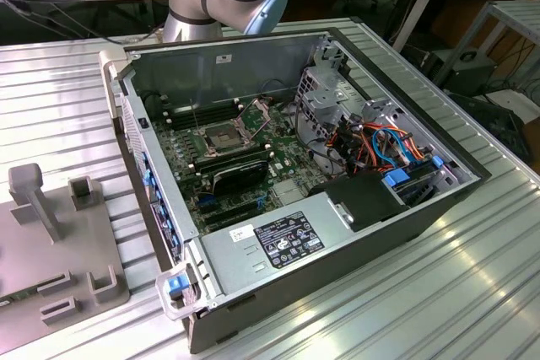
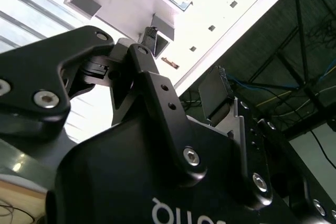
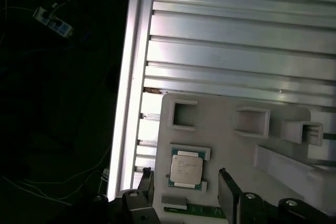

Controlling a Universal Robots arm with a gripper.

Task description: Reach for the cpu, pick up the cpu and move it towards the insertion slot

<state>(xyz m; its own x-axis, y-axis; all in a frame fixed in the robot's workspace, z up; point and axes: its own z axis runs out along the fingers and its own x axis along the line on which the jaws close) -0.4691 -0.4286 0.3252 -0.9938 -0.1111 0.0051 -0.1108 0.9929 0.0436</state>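
A: Where is the cpu (image 3: 186,168)?
B: It lies flat in a holder on the pale grey fixture plate (image 3: 220,135). The silver face is up and a green edge shows. Its print is too small to read.
A: And the gripper (image 3: 185,174)?
B: Spread wide in the first wrist view, one finger on either side of the chip, holding nothing.
A: The insertion slot (image 1: 218,137)?
B: The exterior view shows it inside the open computer case (image 1: 253,73), near a labelled power supply (image 1: 232,252).

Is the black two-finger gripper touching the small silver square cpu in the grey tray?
Apart. The first wrist view shows bare grey tray between the cpu and each finger of the open gripper.
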